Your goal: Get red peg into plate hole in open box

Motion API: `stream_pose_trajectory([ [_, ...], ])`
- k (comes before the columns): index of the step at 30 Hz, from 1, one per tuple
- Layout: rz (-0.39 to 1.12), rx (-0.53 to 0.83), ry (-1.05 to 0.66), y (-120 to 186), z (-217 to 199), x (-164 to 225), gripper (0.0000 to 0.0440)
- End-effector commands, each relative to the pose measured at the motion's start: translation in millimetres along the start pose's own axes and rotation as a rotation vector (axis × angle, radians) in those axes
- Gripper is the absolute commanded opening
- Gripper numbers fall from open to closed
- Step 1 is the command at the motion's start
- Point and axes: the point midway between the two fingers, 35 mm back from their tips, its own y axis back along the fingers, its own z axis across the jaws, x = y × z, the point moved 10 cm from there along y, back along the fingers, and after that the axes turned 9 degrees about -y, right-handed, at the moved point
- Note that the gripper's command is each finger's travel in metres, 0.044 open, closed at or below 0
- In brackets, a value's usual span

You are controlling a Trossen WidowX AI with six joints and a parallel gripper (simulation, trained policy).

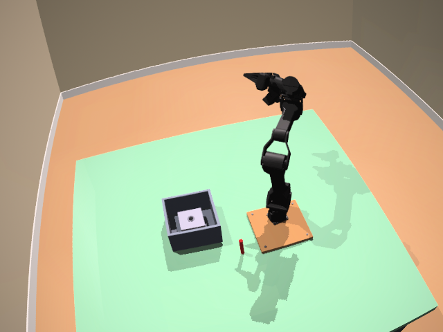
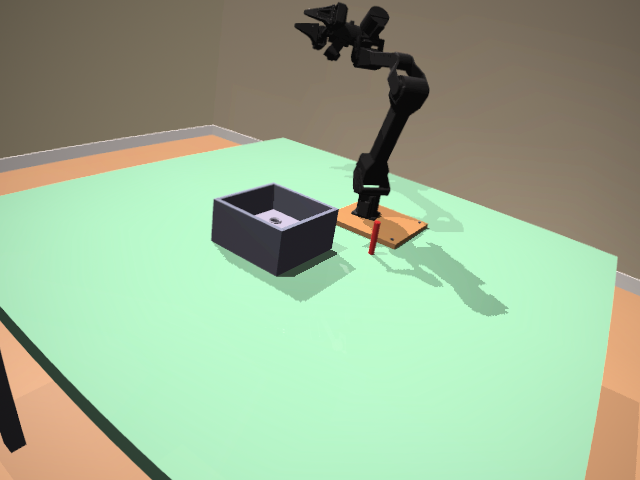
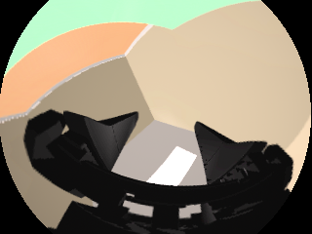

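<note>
Beside your open box (image 1: 194, 238) (image 2: 247, 237), the red peg (image 1: 241, 247) (image 2: 374, 238) stands before the orange base plate (image 1: 303, 234) (image 2: 408, 236); your tool (image 1: 250, 79) (image 2: 299, 19) (image 3: 167, 119) gapes wide.

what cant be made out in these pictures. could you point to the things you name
- Wrist: the red peg (image 1: 241, 247) (image 2: 374, 238) and the open box (image 1: 195, 240) (image 2: 245, 235) lie outside this view.
- Exterior: the near walls of the box hide the lower part of its inside, including part of the plate (image 1: 184, 224) (image 2: 263, 214).
- Top: the hole (image 1: 191, 218) (image 2: 275, 220) is too small to judge its depth.
- Exterior: one table leg (image 2: 9, 413) is cut off by the left edge.
</note>
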Motion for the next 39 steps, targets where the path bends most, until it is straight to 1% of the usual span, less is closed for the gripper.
stream_pose_trajectory([
  [1,0.006,0.004,0.004,-1.4,0.1,-0.3,0.0420],
  [2,0.012,0.010,-0.002,-3.6,0.3,-0.8,0.0436],
  [3,0.018,0.019,-0.014,-6.9,0.3,-1.5,0.0440],
  [11,0.061,0.089,-0.270,-40.0,4.0,-9.6,0.0440],
  [20,0.079,0.116,-0.580,-74.5,9.5,-24.2,0.0440],
  [30,0.071,0.093,-0.923,-112.6,11.9,-48.5,0.0440],
  [39,0.044,0.020,-1.223,-145.4,8.7,-78.0,0.0440],
])
